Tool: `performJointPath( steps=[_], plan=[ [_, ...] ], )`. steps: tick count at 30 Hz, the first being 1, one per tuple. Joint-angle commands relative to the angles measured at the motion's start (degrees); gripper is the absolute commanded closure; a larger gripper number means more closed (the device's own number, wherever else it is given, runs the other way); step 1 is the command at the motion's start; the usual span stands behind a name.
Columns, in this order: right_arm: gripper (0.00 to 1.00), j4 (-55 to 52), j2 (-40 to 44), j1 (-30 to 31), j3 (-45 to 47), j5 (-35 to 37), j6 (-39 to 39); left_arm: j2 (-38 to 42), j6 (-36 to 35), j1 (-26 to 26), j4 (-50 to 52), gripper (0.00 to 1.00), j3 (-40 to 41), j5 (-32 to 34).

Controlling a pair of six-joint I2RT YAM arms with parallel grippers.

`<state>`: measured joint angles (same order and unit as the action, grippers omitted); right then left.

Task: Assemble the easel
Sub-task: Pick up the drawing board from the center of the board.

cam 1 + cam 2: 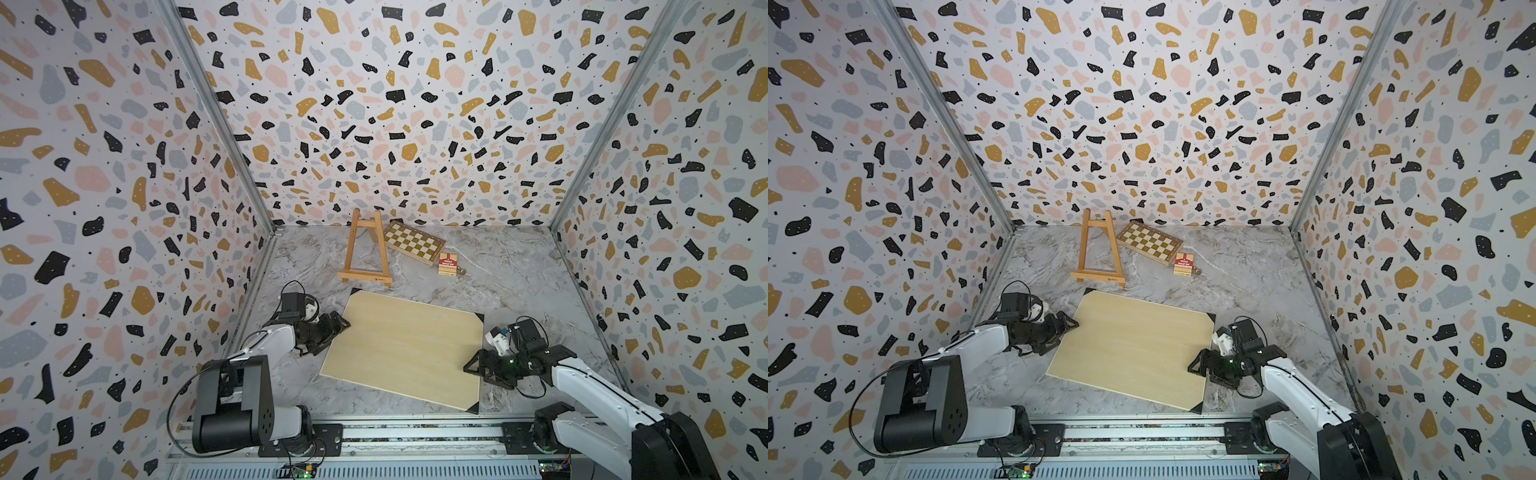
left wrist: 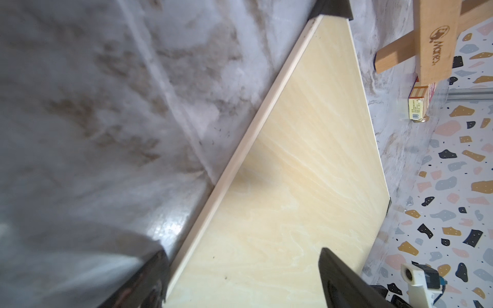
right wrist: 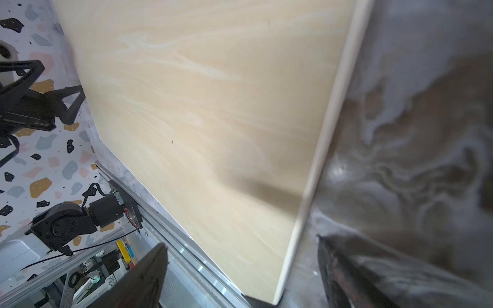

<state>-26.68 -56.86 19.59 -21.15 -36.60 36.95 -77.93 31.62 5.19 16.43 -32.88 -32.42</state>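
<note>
A marbled table [image 1: 498, 286] within terrazzo walls carries a pale board [image 1: 403, 349] lying flat. Beyond the board's far edge sit the easel [image 1: 365, 277], a chessboard [image 1: 413, 242] and a red card box [image 1: 448, 264]. The left gripper [image 1: 338, 323] and right gripper [image 1: 471, 365] straddle the board's 2 side edges, jaws wide, gripping nothing.

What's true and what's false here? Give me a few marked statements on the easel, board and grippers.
1. The easel is at the back of the table, next to the chessboard. True.
2. The left gripper holds the easel. False: it is open at the board's edge, apart from the easel.
3. The right gripper is shut. False: it is open, at the board's opposite edge.
4. The board lies on the table between the grippers. True.
5. The red box sits on the board. False: it is on the table beside the chessboard.
</note>
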Motion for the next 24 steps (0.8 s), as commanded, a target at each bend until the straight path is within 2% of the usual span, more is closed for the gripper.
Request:
performJointPath(
  steps=[1, 9, 12, 15, 17, 20, 24],
  plan=[
    [0.11, -8.7, 2.0, 0.7, 1.1, 1.5, 1.3, 0.0, 1.9, -1.4, 7.8, 0.12, 3.8, -0.9],
    [0.11, -17.1, 8.5, 4.7, 1.7, 4.5, 5.8, 1.8, 2.5, -1.8, 8.8, 0.12, 4.5, 0.8],
    [0.11, -14.8, 11.3, 5.4, 4.8, 0.0, 8.9, 2.3, 2.9, -2.1, 8.1, 0.12, 5.3, 0.2],
    [0.11, -13.1, 11.6, 8.3, 5.8, 0.1, 10.5, 2.4, 3.0, -2.6, 8.0, 0.12, 5.5, -0.4],
    [0.11, -11.2, 10.9, 8.6, 6.7, -2.8, 11.1, 2.4, 3.2, -3.2, 7.9, 0.12, 5.6, -0.8],
    [0.1, -11.8, 12.1, 9.2, 6.1, -1.5, 11.2, 3.2, 3.4, -3.9, 8.3, 0.13, 5.8, -0.7],
    [0.11, -8.0, 13.4, 9.4, 5.8, -6.1, 11.6, 4.4, 3.8, -4.9, 8.6, 0.13, 6.3, -1.0]
  ],
)
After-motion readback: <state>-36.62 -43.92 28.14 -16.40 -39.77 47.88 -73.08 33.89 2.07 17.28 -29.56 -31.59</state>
